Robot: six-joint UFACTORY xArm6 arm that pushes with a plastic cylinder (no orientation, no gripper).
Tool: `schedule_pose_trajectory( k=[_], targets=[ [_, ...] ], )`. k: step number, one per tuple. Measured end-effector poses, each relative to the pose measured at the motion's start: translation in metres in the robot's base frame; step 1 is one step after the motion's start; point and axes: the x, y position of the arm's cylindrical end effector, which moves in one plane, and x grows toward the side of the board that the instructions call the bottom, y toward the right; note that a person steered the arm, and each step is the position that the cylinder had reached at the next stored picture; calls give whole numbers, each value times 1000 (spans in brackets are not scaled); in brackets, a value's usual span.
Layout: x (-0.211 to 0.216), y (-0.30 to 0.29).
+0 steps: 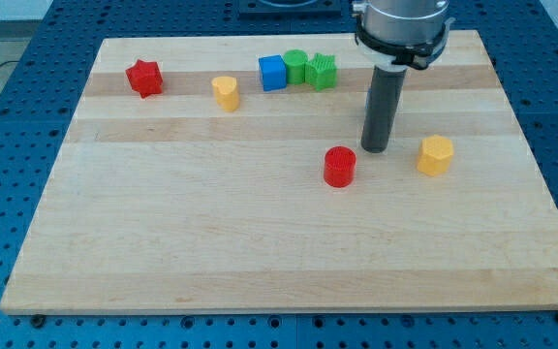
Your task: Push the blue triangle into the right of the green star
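Observation:
A blue block (pixel 273 73) sits near the view's top centre; its exact shape is hard to make out. A green round block (pixel 295 65) touches its right side, and the green star (pixel 323 72) sits just right of that, so the three form a tight row. My tip (pixel 375 150) rests on the board well below and to the right of this row. It stands just up and right of a red cylinder (pixel 339 167) and left of a yellow hexagon block (pixel 435 155), touching neither as far as I can see.
A red star (pixel 144 78) lies at the view's top left. A yellow heart-like block (pixel 226 92) lies left of the blue block. The wooden board (pixel 260 242) sits on a blue perforated table (pixel 27 87).

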Motion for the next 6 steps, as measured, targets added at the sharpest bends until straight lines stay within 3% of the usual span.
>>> schedule_pose_trajectory(
  k=[2,5,6],
  targets=[
    [-60,0],
    [-85,-6],
    [-66,5]
  ],
)
